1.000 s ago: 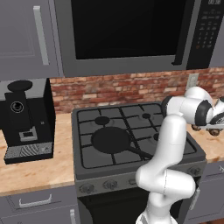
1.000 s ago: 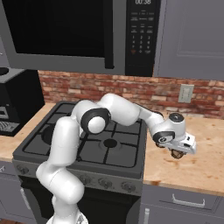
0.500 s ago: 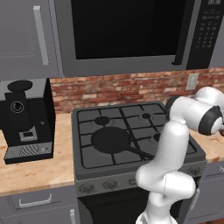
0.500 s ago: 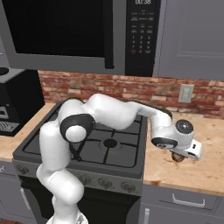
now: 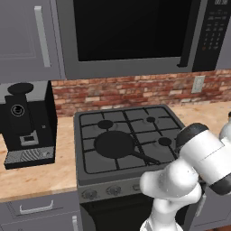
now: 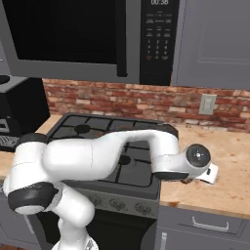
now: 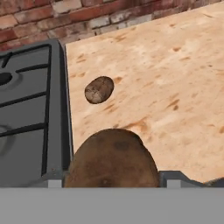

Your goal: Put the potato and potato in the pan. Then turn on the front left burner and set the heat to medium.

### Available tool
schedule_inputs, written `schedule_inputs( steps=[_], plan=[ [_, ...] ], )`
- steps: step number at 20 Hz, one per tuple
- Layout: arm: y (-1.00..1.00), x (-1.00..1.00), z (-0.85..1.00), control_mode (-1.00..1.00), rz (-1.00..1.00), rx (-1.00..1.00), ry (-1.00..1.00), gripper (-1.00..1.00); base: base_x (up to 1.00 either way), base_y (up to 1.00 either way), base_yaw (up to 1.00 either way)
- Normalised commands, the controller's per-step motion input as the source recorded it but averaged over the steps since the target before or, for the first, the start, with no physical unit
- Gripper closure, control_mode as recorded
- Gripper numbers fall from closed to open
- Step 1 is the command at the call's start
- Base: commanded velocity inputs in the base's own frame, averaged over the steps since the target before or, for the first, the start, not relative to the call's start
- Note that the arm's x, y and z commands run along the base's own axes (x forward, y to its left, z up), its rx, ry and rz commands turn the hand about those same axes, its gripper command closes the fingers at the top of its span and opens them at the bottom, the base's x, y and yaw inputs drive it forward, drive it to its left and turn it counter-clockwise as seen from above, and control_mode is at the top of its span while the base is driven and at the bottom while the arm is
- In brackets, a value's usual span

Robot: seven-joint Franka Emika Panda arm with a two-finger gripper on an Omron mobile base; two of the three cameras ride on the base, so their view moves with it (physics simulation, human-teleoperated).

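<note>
One potato (image 7: 113, 159) fills the space between my fingertips, and my gripper (image 7: 113, 177) is shut on it over the wooden counter (image 7: 175, 87), just right of the stove's edge. The other potato (image 7: 99, 89) lies on the counter a little farther on, close to the stove (image 7: 30, 131). From the right base view my gripper (image 6: 188, 179) hangs low over the counter, with a bit of brown potato under the hand. The black pan (image 5: 115, 144) sits on the front left burner, its handle (image 5: 146, 158) pointing toward the front right.
A black coffee machine (image 5: 27, 117) stands on the counter left of the stove. The microwave (image 5: 131, 31) hangs above the stove. Knobs (image 5: 110, 189) line the stove's front. My bent arm (image 6: 107, 151) stretches across the stove's front right.
My elbow has swung down and forward across the stove's front. The hand has sunk slightly over the counter, its jaws unchanged around the potato.
</note>
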Motion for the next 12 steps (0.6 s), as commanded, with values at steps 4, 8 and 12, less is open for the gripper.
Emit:
schedule_inputs(
  steps=[4, 8, 12],
  plan=[
    [0.96, -0.51, 0.84, -1.00, 0.06, 0.00, -0.04, 1.00, 0.00, 0.00, 0.00],
    [0.99, -0.40, 0.78, -1.00, 0.06, 0.00, 0.00, 1.00, 0.00, 0.00, 0.00],
    [0.96, -0.29, 0.62, -1.00, 0.04, 0.00, 0.00, 1.00, 0.00, 0.00, 0.00]
  ],
)
